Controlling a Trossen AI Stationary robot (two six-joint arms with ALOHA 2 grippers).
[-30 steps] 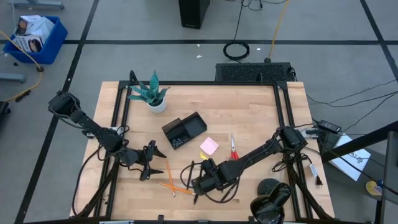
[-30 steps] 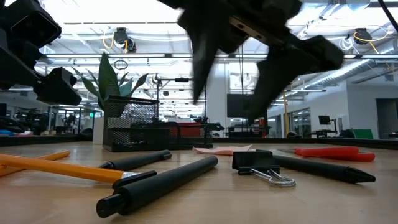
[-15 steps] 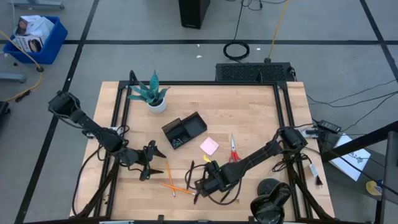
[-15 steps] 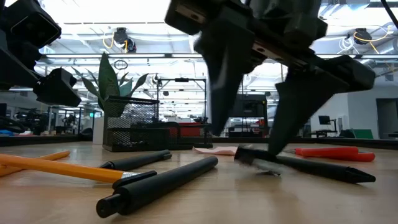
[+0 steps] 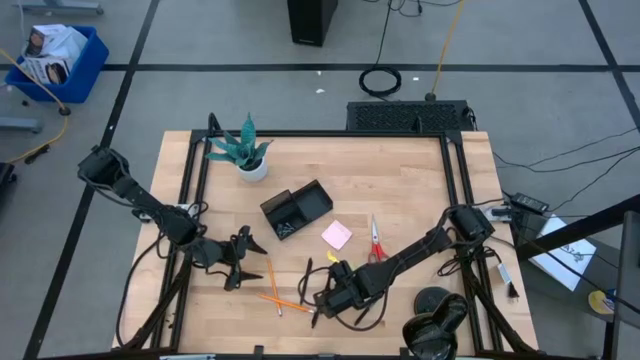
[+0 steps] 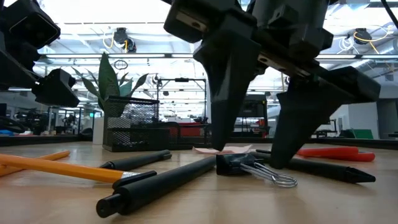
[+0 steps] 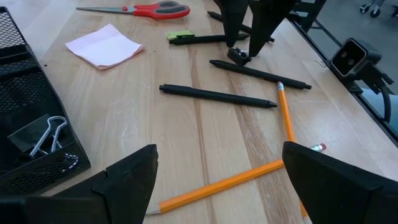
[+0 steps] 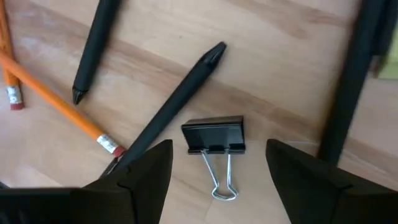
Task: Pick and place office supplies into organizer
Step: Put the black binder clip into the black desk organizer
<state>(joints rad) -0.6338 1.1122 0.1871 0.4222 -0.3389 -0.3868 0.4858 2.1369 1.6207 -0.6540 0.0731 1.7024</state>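
From overhead we look straight down on the whole table (image 5: 400, 190). Our low camera sits at tabletop height, looking level across into the room. Each wrist camera peers forward past its own fingers, close to the wood. All four views share the binder clip (image 8: 214, 146), and the right wrist view sees it nearest
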